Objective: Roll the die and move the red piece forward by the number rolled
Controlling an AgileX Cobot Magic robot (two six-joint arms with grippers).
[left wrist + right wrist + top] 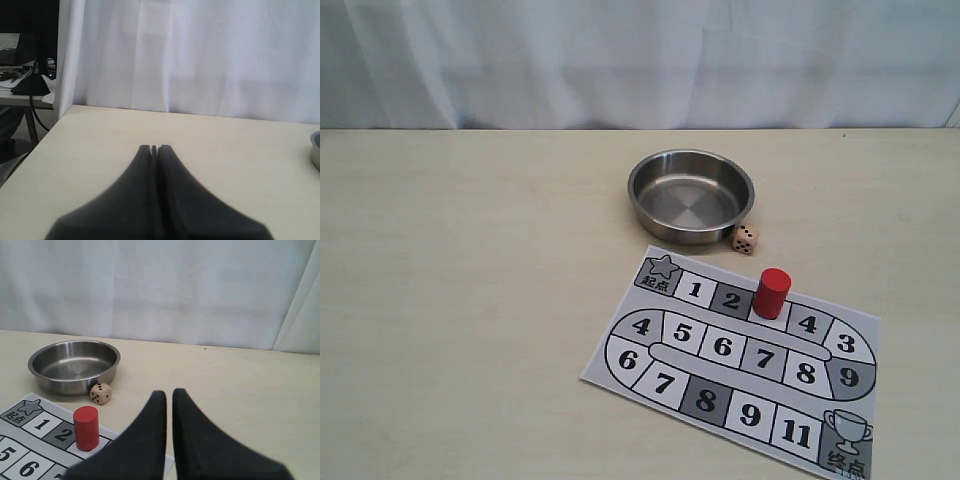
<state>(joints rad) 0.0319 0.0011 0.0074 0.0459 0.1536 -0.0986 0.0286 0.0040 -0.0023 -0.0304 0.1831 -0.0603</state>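
Left hand & right hand clenched, empty. Small beige wooden die on counter by round steel bowl's near-right wall; red cylinder piece upright past sq. 2 on paper board. Risk: bowl wall blocks grip, die skids.

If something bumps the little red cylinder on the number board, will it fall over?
The small red cylinder stands upright, taller than wide, so a push near its top would probably tip it. On its round side it might roll. It looks solid and smooth, so likely stiff, maybe slippery.
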